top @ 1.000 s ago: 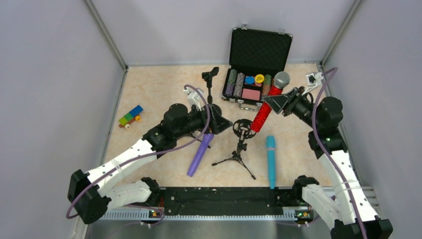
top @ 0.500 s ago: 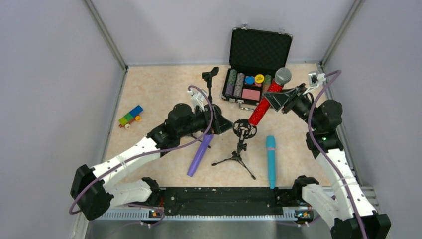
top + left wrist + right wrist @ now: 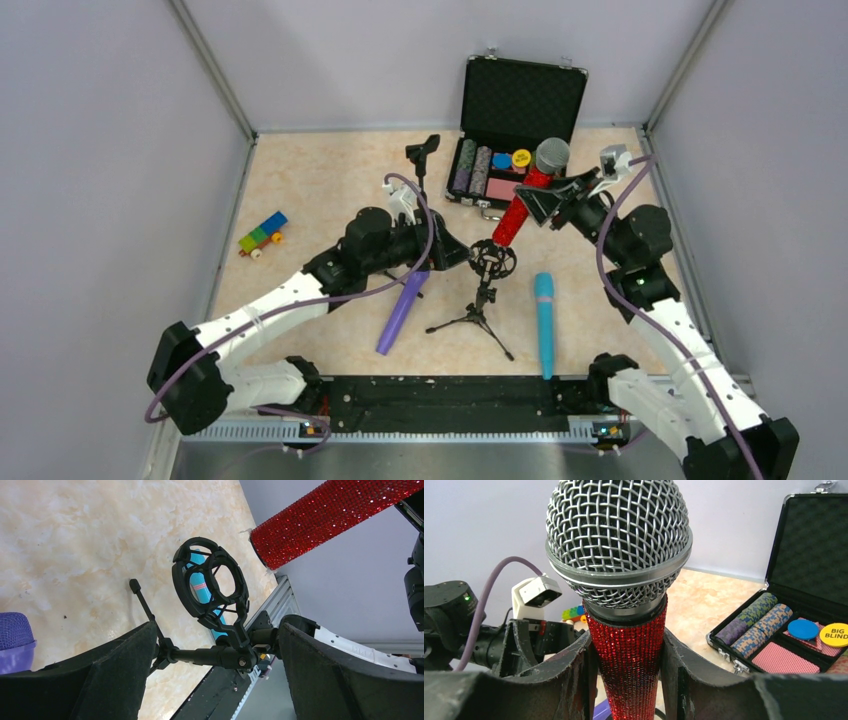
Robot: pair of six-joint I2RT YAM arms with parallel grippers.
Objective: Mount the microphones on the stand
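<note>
**Steering the red microphone toward the stand's ring**

Looking over the worktop point(image 3: 320, 180) from above, we find the open case point(image 3: 525, 95) at 12 o'clock and the tripod stand point(image 3: 483, 290) near the centre. The red microphone point(image 3: 520, 210) hangs tilted in the air at 1 o'clock from the stand. Its tail end is just beside the stand's ring point(image 3: 210, 582) but not yet inside. The teal microphone point(image 3: 544, 320) lies flat at 4 o'clock from the stand, and the purple microphone point(image 3: 398, 312) lies flat at 8 o'clock.

Our right pincer point(image 3: 629, 645) is clamped on the red microphone's glittery handle, right under the mesh head. Our left pincer point(image 3: 217, 630) stands wide, in front of the stand, and seems to touch nothing.

We judge the microphone stiff and top-heavy, and its studded skin should resist slipping. A hold high on the handle suits it, since that leaves the tail free to enter the ring. The stand looks light and easy to tip, so we think bracing its stem is wise.
</note>
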